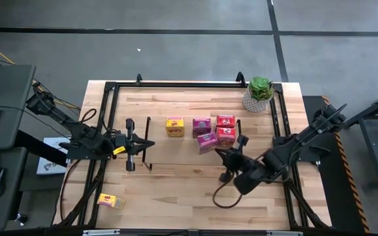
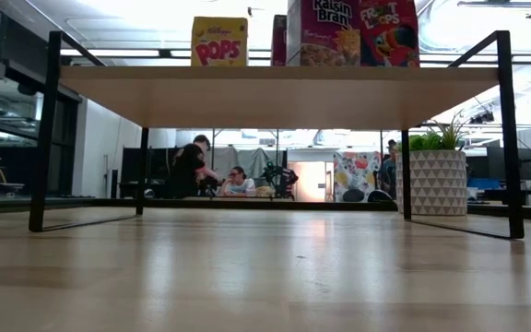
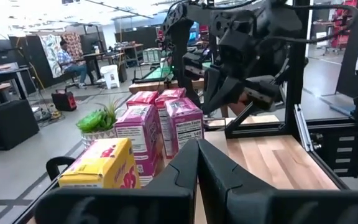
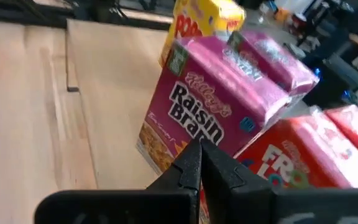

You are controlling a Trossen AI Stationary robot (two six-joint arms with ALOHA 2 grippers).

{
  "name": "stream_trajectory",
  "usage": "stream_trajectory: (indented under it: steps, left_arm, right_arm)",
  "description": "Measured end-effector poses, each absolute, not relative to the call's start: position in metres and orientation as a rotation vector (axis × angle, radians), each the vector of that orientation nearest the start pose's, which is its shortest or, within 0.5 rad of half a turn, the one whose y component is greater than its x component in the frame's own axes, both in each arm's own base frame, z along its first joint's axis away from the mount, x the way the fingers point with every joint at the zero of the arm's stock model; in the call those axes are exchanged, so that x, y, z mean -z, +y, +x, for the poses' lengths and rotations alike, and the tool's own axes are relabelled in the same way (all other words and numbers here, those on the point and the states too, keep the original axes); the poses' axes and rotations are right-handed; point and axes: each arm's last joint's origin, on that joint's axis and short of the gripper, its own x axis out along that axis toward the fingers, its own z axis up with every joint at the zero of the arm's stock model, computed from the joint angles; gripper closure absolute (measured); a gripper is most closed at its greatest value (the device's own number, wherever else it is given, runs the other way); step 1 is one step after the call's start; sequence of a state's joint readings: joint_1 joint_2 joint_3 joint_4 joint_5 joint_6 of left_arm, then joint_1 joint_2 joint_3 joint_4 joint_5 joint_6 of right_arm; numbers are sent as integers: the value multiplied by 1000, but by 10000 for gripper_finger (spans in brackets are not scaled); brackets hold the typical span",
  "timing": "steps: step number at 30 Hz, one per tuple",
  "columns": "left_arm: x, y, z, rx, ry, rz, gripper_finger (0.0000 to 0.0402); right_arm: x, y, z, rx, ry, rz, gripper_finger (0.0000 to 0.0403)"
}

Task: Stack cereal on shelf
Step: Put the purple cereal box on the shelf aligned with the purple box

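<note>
Crowding the shelf (image 1: 182, 105), five boxes (image 1: 201, 126); beside it, potted plant (image 1: 259, 94), sixth box (image 1: 111, 202) apart

Table (image 1: 176, 196): we see a light-wood tabletop inside a black frame.
Shelf (image 1: 176, 105): a low light-wood board on thin black wire legs stands on the table.
On the shelf: we count five small cereal boxes, one yellow box (image 1: 174, 126), two magenta boxes (image 1: 201, 126) (image 1: 207, 141) and two red boxes (image 1: 226, 121) (image 1: 226, 135), grouped close together.
On the table's right rear corner: a potted green plant (image 1: 259, 94) in a pale patterned pot.
On the table, near left corner: a second yellow box (image 1: 111, 202) lies flat, well apart from the others.
</note>
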State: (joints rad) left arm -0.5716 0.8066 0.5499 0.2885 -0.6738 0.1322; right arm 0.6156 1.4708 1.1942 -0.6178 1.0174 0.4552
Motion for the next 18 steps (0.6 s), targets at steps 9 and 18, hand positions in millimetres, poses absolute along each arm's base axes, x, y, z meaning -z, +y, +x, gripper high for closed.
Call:
stream_trajectory:
  steps: [9,18]
  left_arm:
    - [-292,-82,161,-103,-13,118,401]
    - [-292,-82,161,-104,-15,116,399]
  right_arm:
    - [-294,153,258,575,640,-151,403]
    - [-289,141,259,679,662,-125,403]
